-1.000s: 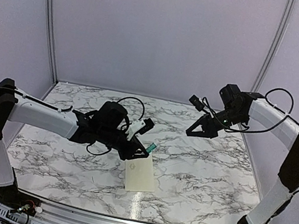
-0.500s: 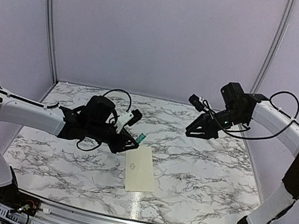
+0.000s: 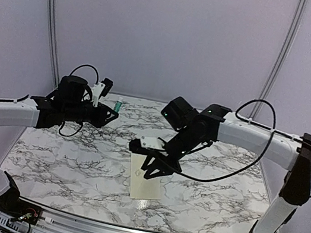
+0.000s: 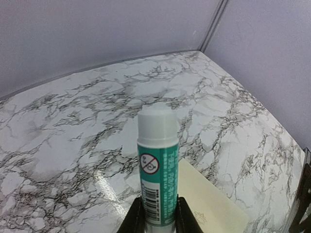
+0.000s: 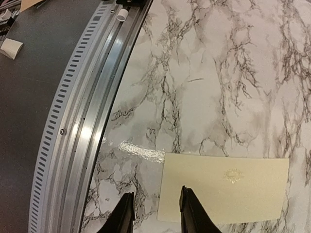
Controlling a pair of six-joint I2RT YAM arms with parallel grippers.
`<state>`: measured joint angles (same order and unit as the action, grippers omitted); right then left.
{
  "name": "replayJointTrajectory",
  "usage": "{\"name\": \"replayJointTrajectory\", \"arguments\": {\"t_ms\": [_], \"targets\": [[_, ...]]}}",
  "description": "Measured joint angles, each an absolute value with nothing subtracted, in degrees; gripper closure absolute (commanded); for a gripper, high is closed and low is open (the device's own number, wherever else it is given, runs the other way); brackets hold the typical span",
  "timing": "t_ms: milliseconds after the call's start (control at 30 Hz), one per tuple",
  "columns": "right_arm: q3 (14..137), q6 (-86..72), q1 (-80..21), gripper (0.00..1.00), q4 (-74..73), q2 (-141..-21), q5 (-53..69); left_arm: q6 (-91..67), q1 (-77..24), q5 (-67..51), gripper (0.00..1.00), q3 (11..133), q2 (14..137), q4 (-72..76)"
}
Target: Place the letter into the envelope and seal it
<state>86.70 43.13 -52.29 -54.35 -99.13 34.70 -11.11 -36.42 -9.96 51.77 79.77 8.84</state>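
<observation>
The cream envelope [image 3: 147, 185] lies flat near the table's front middle, closed side up, a small gold emblem [image 5: 233, 174] on it. My right gripper [image 3: 155, 169] hovers over its near end, open, with nothing between its fingers; in the right wrist view the gripper [image 5: 156, 213] straddles the envelope's [image 5: 228, 194] short edge. My left gripper [image 3: 108, 112] is raised at the back left, shut on a white-and-green glue tube [image 3: 117, 105]. In the left wrist view the tube [image 4: 156, 165] stands upright between the fingers, with the envelope [image 4: 214, 201] far below. The letter is out of view.
A marble tabletop [image 3: 76, 157] is bounded by grey walls at the back and sides. A metal rail [image 5: 95, 126] runs along the near edge, close to the envelope's near end.
My right arm swung from the back right down over the envelope and its jaws opened. The left arm lifted away to the back left, carrying the glue tube.
</observation>
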Motion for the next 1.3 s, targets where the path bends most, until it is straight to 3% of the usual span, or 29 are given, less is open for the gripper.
{"name": "replayJointTrajectory", "arguments": {"t_ms": [433,733,1300], "targets": [[119.4,34.3,-71.6,0.67,-55.9,-127.0,28.5,-14.8,-21.0,-3.4,0.88,49.0,65.0,-1.5],[129.8,25.2,-75.3,0.58,-53.2,-139.4,27.5,-16.1,-18.0,-2.3,0.87,47.7,58.8,-4.3],[140.0,9.7,-80.0,0.58,-38.7,-148.9,25.9,-18.3,-18.0,-2.5,0.87,44.6,54.8,-5.9]]}}
